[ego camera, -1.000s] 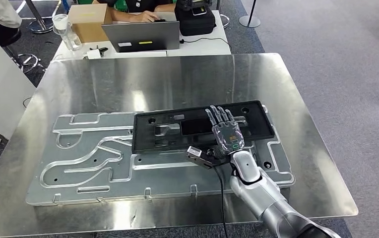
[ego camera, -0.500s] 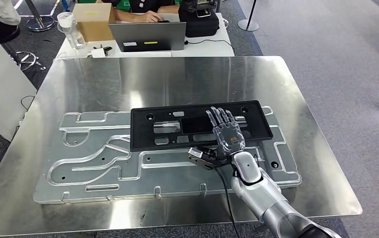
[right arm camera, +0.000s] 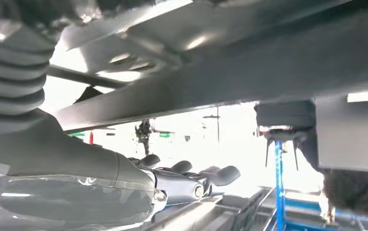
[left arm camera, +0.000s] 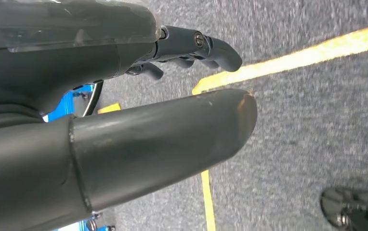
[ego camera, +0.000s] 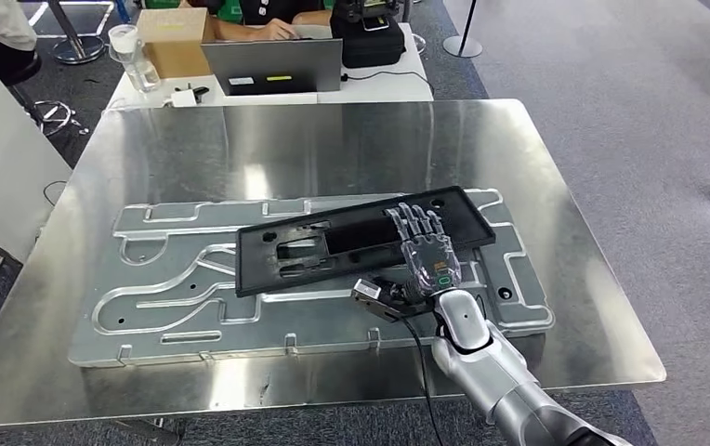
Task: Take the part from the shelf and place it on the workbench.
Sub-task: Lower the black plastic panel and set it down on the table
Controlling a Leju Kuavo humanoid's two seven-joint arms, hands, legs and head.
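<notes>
A long black rectangular plastic part (ego camera: 361, 240) lies tilted across a machined aluminium fixture plate (ego camera: 184, 297) on the brushed steel workbench (ego camera: 286, 149), the robot's right hand (ego camera: 426, 255) open over its near edge, fingers extended over the top. The left hand (left arm camera: 124, 120) hangs empty, fingers loosely apart, above grey carpet (left arm camera: 307, 120) marked with yellow tape (left arm camera: 288, 60). Behind, a person works at a grey laptop (ego camera: 272, 65).
</notes>
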